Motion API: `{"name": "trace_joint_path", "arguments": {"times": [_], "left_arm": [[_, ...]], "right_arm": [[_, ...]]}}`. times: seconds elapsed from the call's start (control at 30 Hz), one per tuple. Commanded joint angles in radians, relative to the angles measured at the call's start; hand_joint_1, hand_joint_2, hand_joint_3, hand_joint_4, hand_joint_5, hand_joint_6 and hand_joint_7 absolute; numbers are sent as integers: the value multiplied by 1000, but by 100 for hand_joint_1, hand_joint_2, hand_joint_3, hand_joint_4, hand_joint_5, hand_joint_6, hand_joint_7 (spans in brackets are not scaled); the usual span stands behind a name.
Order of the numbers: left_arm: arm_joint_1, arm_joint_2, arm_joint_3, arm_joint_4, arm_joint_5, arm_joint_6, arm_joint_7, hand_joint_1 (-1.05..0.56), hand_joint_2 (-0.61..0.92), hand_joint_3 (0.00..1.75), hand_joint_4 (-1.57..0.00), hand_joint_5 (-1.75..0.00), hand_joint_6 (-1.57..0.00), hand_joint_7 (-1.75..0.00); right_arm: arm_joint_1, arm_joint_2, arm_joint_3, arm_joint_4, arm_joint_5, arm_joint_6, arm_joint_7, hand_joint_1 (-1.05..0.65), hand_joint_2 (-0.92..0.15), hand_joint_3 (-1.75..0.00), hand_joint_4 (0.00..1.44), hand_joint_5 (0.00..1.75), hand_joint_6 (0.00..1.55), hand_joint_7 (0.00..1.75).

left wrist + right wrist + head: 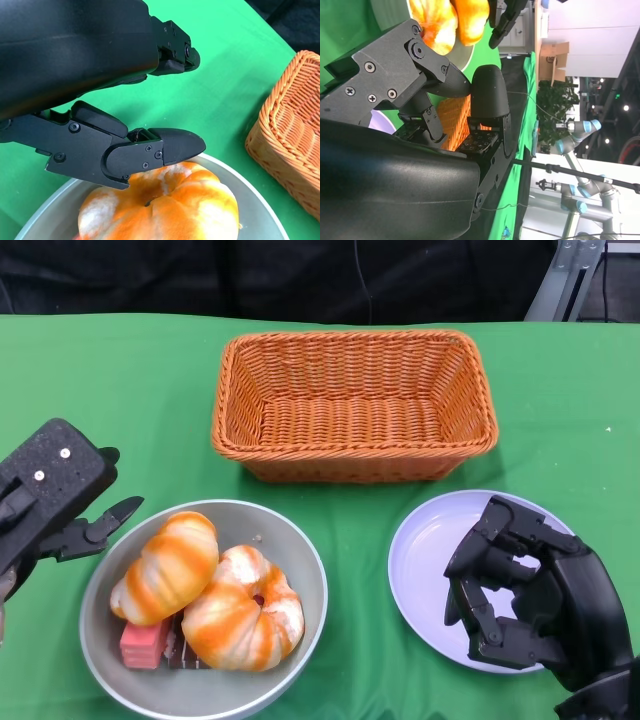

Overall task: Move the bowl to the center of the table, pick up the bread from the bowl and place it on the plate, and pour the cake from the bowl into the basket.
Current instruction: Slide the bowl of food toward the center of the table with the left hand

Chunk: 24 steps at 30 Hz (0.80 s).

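Note:
A grey bowl point(316, 580) sits at the front left of the green table. In it lie two orange-and-white breads point(170, 565) point(245, 610) on top of a pink cake point(145, 643). An orange wicker basket point(355, 405) stands behind the bowl, and a pale plate point(425, 550) lies at the front right. My left hand point(60, 495) hovers just left of the bowl's rim, fingers apart and empty. In the left wrist view its fingers point(165, 147) hang over a bread point(170, 210). My right hand point(525, 590) is over the plate's right side, fingers loosely bent, holding nothing.
The basket is empty and the plate is bare. Green cloth lies open between bowl and plate and on both sides of the basket. The table's far edge runs behind the basket, with a metal frame point(565, 280) at the back right.

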Motion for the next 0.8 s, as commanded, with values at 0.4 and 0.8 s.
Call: {"name": "trace_joint_path", "arguments": {"times": [0.4,0.8], "left_arm": [[6,49,-46,-40,38,72,-72,-69,92,67,-16,-1,-13,-1],[37,37,-48,-111,25,125,-92,-68,92,66,-15,-1,-11,-1]], "right_arm": [[-3,-9,-13,3,27,-2,13,-16,-52,-115,77,173,69,147],[3,-12,-12,-2,19,1,13,-17,-52,-115,77,174,69,146]]}}
